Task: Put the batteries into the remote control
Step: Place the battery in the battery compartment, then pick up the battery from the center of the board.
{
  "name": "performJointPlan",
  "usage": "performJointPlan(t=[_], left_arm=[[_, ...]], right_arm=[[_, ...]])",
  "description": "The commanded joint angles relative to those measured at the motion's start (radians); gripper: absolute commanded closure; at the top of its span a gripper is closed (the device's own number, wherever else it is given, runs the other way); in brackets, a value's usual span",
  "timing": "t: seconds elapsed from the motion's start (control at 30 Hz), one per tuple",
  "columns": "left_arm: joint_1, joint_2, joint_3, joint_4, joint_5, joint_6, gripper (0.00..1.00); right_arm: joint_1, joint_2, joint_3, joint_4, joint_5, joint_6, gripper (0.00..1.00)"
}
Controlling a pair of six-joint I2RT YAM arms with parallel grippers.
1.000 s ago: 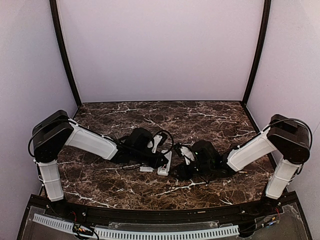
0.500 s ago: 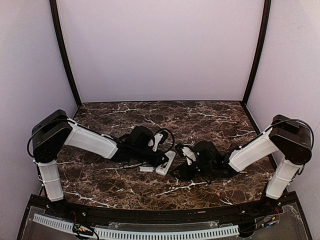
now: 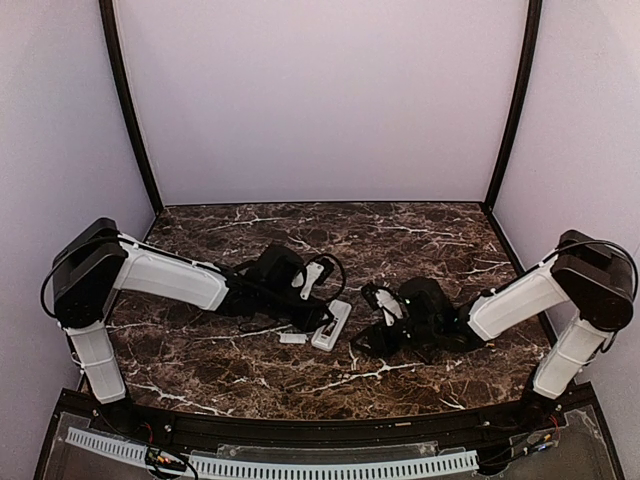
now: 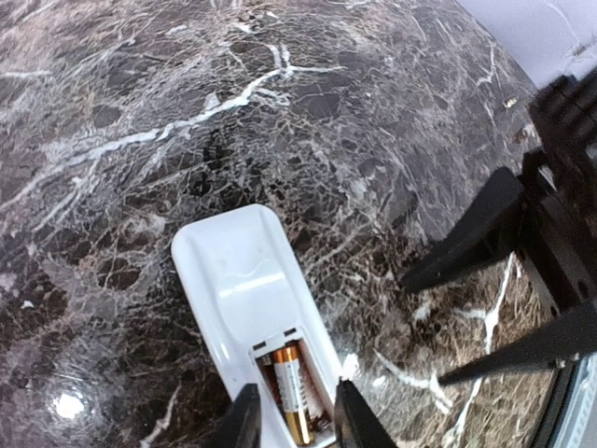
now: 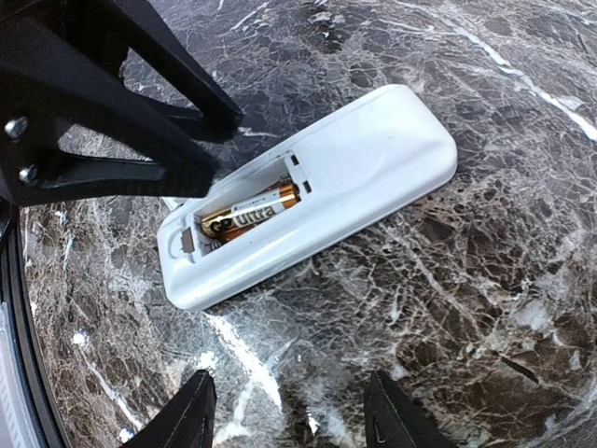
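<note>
The white remote control (image 4: 244, 289) lies back up on the marble, also in the right wrist view (image 5: 354, 177) and the top view (image 3: 335, 322). Its compartment is open, with one gold and white battery (image 4: 291, 387) lying in it (image 5: 250, 213). The slot beside that battery looks empty. My left gripper (image 4: 294, 415) is open by about the remote's width and hovers just over the compartment end (image 3: 322, 318). My right gripper (image 5: 289, 411) is open and empty. It is on the remote's right side, a short way off it (image 3: 360, 342). No other battery shows.
A small flat white cover piece (image 3: 292, 338) lies on the marble just left of the remote. The two grippers face each other closely across the remote. Purple walls close in the table on three sides.
The remote's far end has swung to the right, so it now lies tilted. My right arm has drawn back to the right, away from the remote. My left gripper stays over it.
</note>
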Motion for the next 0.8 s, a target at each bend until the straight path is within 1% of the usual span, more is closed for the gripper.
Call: performJointPlan(t=[0.0,0.03,0.07,0.1,0.13,0.17,0.23,0.27,0.33,0.43,0.47,0.53,0.6,0.63,0.73,0.77], left_arm=[[0.005,-0.084,0.024,-0.141,-0.057,0.059,0.57],[0.005,-0.084,0.025,-0.179,-0.057,0.073,0.53],[0.004,-0.083,0.031,-0.194,-0.056,0.081,0.45],[0.001,-0.081,0.036,-0.223,-0.054,0.099,0.42],[-0.002,-0.073,0.054,-0.240,-0.055,0.107,0.36],[-0.010,-0.068,0.066,-0.273,-0.058,0.123,0.34],[-0.023,-0.048,0.099,-0.307,-0.059,0.133,0.26],[-0.027,-0.033,0.116,-0.314,-0.061,0.134,0.19],[-0.043,-0.005,0.150,-0.345,-0.069,0.137,0.12],[-0.061,0.032,0.192,-0.383,-0.090,0.144,0.09],[-0.067,0.055,0.214,-0.390,-0.095,0.144,0.04],[-0.073,0.086,0.242,-0.414,-0.115,0.140,0.02],[-0.078,0.109,0.264,-0.435,-0.145,0.136,0.02],[-0.078,0.123,0.271,-0.446,-0.153,0.129,0.02],[-0.081,0.147,0.298,-0.459,-0.170,0.120,0.06],[-0.082,0.159,0.307,-0.466,-0.170,0.115,0.09]], right_arm=[[-0.040,-0.024,-0.010,0.001,-0.045,0.016,0.46],[-0.052,-0.027,-0.011,0.000,-0.056,0.021,0.46],[-0.061,-0.030,-0.009,-0.004,-0.067,0.024,0.45],[-0.070,-0.036,-0.011,-0.006,-0.079,0.028,0.45],[-0.080,-0.042,-0.014,-0.005,-0.088,0.034,0.44],[-0.091,-0.052,-0.019,-0.005,-0.095,0.042,0.43],[-0.116,-0.073,-0.029,-0.004,-0.109,0.060,0.41],[-0.127,-0.088,-0.035,-0.002,-0.116,0.066,0.40],[-0.146,-0.121,-0.047,-0.005,-0.118,0.077,0.37],[-0.171,-0.169,-0.062,-0.008,-0.118,0.103,0.29],[-0.177,-0.184,-0.065,-0.016,-0.112,0.114,0.27],[-0.190,-0.212,-0.070,-0.026,-0.100,0.132,0.20],[-0.210,-0.240,-0.086,-0.022,-0.090,0.169,0.09],[-0.223,-0.253,-0.097,-0.010,-0.094,0.188,0.06],[-0.257,-0.287,-0.137,0.037,-0.127,0.233,0.02],[-0.264,-0.294,-0.148,0.045,-0.132,0.239,0.01]])
